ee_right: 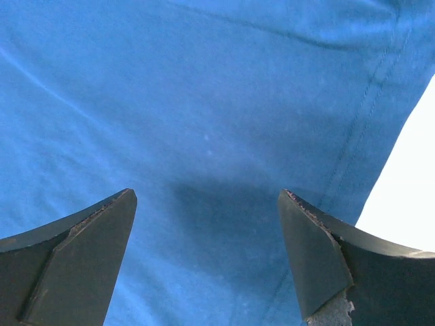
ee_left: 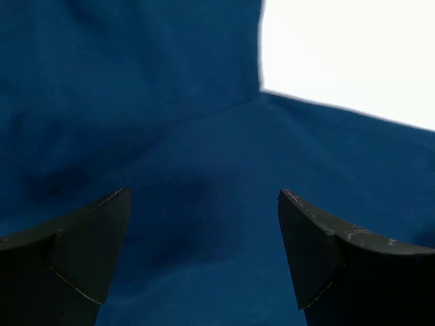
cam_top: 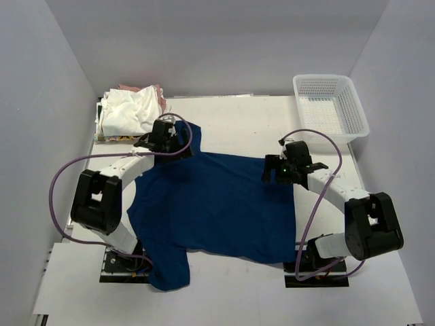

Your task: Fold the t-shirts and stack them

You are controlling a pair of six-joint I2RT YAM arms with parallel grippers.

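Left end effector and right end effector hover wide open, empty, over the navy t-shirt; pinching away from its edges may bunch the cloth.

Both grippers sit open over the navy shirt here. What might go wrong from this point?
1. The left gripper and right gripper are open over flat cloth of the navy t-shirt; a pinch may slip or catch one layer only.
2. The near sleeve lies beside the left arm's base, so a fold could snag there.
3. The pile of white shirts is close beside the left gripper and might get nudged.
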